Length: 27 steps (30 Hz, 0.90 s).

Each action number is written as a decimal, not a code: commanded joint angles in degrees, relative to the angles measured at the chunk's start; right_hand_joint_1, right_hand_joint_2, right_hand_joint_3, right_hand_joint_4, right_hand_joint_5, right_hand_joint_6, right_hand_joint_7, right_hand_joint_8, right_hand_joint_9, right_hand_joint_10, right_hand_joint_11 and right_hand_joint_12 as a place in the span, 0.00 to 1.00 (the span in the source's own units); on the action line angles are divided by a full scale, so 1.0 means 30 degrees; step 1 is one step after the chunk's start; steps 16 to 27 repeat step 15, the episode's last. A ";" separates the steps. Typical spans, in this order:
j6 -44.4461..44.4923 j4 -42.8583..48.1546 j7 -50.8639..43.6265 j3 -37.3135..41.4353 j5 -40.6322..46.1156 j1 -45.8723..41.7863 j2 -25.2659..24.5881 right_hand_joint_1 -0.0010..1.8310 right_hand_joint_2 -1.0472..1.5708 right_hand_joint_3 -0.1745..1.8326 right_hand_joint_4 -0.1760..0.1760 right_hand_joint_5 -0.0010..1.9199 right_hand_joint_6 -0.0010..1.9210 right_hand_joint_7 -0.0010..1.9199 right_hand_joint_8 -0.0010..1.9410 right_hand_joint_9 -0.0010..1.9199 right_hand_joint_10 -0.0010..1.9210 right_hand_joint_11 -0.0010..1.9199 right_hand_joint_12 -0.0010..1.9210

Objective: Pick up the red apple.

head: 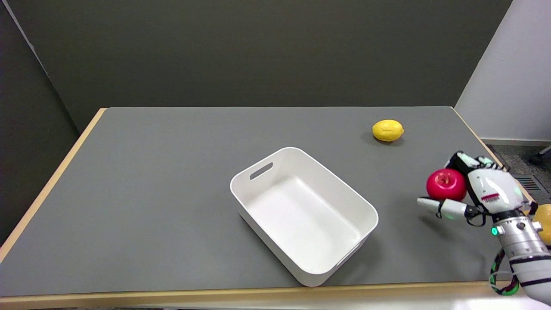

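I have the right hand (475, 189) wrapped around the apple (446, 184) near the table's (172, 172) right edge. The fingers curl around the fruit's far side and the thumb reaches along underneath on the near side, so the apple sits cradled between them against the palm. I read this as a real grip, not a touch. A shadow lies on the table below and to the left of the thumb, which suggests to me that the apple is already a little off the surface, though I cannot be sure from this angle how clear it is.

I come in from the side because the arm enters from the lower right and the apple is round: a cupping hold from the flank stops it rolling away.

The lemon (388, 130) sits well apart, farther back on the table, out of my way. The white bin (241, 181) lies mid-table, turned at an angle, to the left of the hand. Something orange-yellow (544, 221) shows behind the wrist at the picture's right edge; I cannot tell what it is.

I judge the pick nearly done. What remains is a steady lift without loosening the thumb, since a smooth apple could slip forward out of the open side.
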 commanded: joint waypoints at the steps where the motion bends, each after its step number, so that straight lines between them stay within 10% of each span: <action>1: 0.1758 0.4429 0.0139 0.1594 -0.5749 0.1858 0.2487 0.59 0.89 0.22 0.00 0.25 0.90 0.27 0.94 0.40 1.00 0.23 1.00; 27: -0.0841 0.7142 0.2502 -0.3351 -0.8338 0.7868 0.2588 0.59 0.88 0.24 0.00 0.25 0.91 0.26 0.94 0.42 1.00 0.26 1.00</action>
